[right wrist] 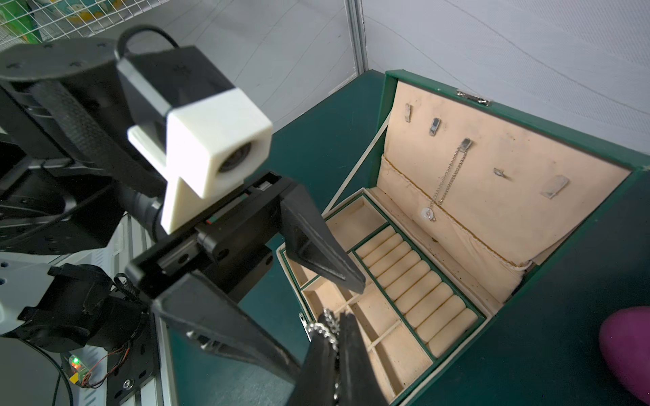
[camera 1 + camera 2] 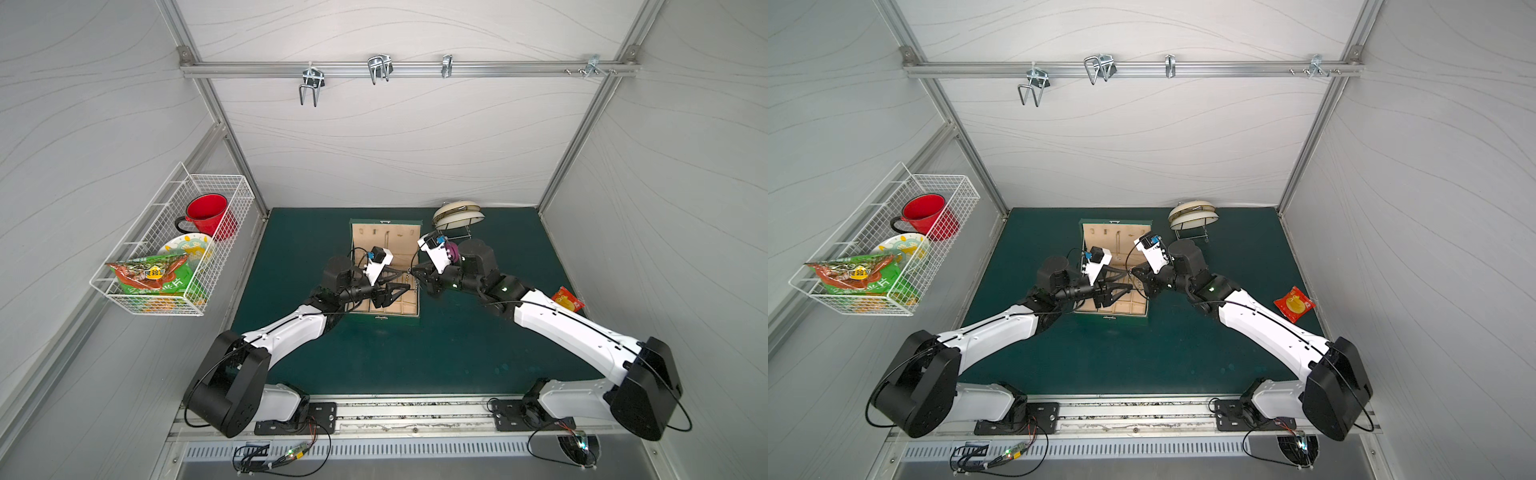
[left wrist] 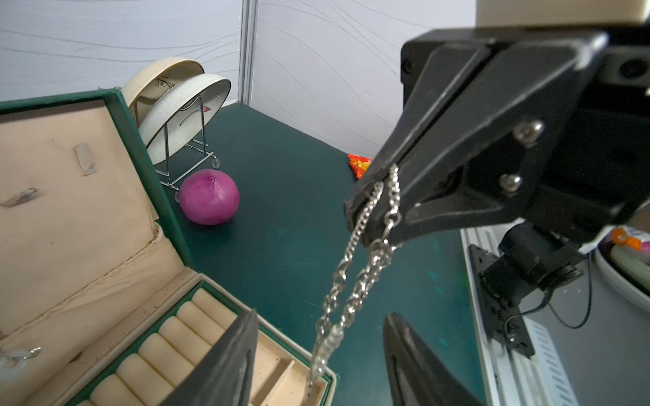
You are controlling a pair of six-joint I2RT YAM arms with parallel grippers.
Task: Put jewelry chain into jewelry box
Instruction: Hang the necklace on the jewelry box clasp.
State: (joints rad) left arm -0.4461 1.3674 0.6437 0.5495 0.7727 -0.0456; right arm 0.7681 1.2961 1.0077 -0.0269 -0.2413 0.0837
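Note:
The jewelry box stands open mid-mat, dark green with beige lining, its lid upright. My right gripper is shut on the jewelry chain, a silvery run of chunky links. In the left wrist view the chain hangs in a doubled loop from the right gripper down to the box's corner compartment. My left gripper is open, with its fingers on either side of the hanging loop and not touching it. In a top view both grippers meet over the box's right edge, left gripper beside right gripper.
A finer pale chain with a pendant hangs inside the lid. A purple onion and bowls on a wire stand sit behind the box to its right. A red packet lies far right. The wall basket holds a red mug.

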